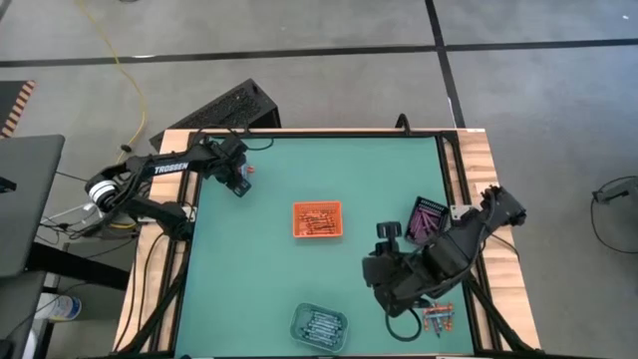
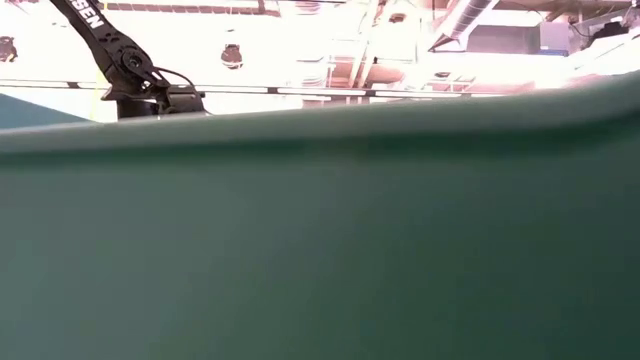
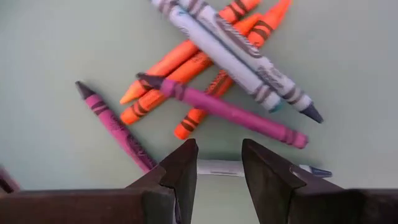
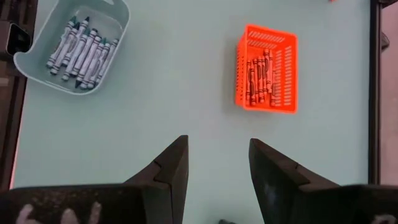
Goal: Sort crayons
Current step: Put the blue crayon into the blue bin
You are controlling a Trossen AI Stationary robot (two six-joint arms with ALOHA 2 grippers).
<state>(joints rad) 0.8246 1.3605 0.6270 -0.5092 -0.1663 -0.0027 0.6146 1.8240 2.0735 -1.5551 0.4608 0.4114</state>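
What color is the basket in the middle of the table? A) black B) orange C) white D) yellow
B: in the high view the basket at the middle of the green table is bright orange, with crayons lying inside it.

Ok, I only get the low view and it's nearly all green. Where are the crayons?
Observer: A loose pile of crayons lies just ahead of the left gripper, near the table's left edge.
Operator: Is it holding one?
Observer: No, its fingers are apart and grip nothing.
Operator: Is there anywhere to put them?
Observer: Yes, an orange tray sits mid-table with crayons already inside.
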